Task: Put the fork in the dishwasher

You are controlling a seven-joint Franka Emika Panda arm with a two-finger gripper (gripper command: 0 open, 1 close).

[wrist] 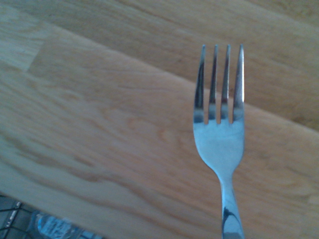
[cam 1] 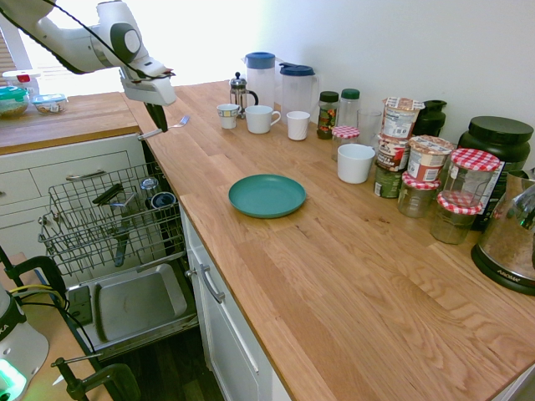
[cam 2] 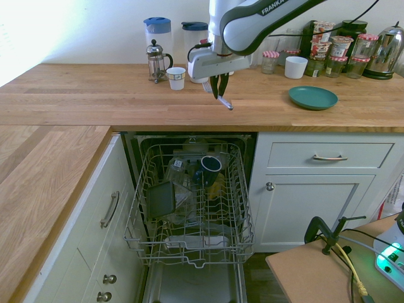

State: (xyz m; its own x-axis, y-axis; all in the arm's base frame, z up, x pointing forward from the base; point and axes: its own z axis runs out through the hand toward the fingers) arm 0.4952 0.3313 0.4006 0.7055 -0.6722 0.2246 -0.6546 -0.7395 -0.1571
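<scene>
The slim silver fork (cam 1: 179, 123) is pinched in my gripper (cam 1: 156, 125), which is shut on its handle just over the wooden counter's corner by the dishwasher. Its tines point toward the mugs, and the handle end (cam 2: 226, 105) sticks out below the fingers. The fork (wrist: 219, 144) fills the wrist view, with wood grain behind it. Below the counter edge, the dishwasher stands open with its grey wire rack (cam 1: 79, 230) pulled out and its steel door panel (cam 1: 138, 301) folded down. In the second exterior view the rack (cam 2: 237, 208) lies directly below my gripper (cam 2: 219, 95).
The rack holds dark utensils, a dark cup (cam 2: 209, 165) and glassware. On the counter stand a teal plate (cam 1: 267, 195), white mugs (cam 1: 261, 119), a French press (cam 1: 239, 90), two pitchers, several jars and a kettle (cam 1: 512, 242). White handled drawers (cam 2: 329, 155) flank the dishwasher.
</scene>
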